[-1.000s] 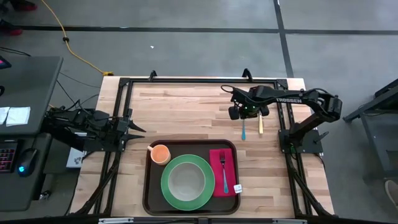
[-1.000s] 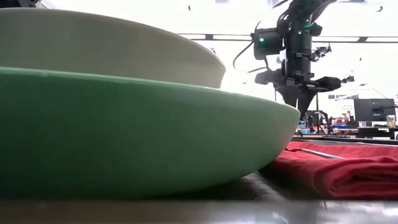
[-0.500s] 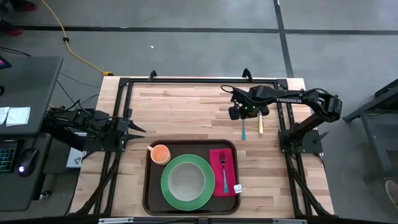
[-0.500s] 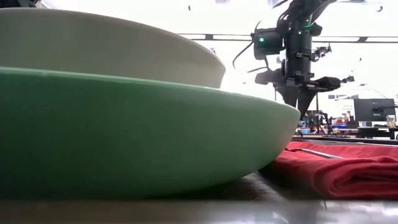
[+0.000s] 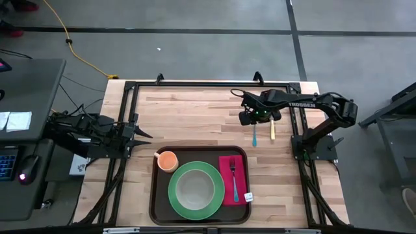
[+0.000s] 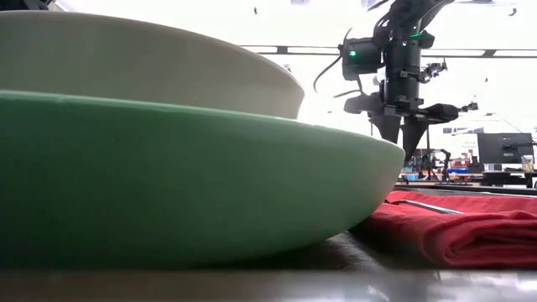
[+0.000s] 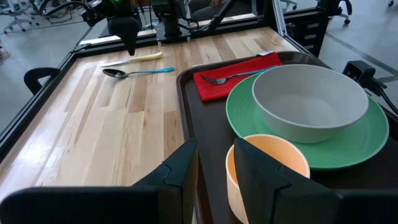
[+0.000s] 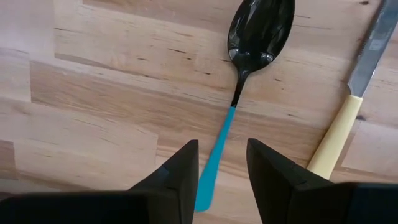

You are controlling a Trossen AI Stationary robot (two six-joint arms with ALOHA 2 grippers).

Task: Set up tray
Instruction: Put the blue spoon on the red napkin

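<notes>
The tray (image 5: 200,194) is lying at the table's near edge, carrying a green plate (image 5: 192,190), an orange cup (image 5: 168,160) and a red napkin (image 5: 234,180). The right gripper (image 5: 256,121) is hovering beyond it, jaws apart, straddling a blue-handled spoon (image 8: 239,87) without clamping it. The left gripper (image 7: 214,177) is waiting at the tray's left, jaws slightly apart and holding nothing.
</notes>
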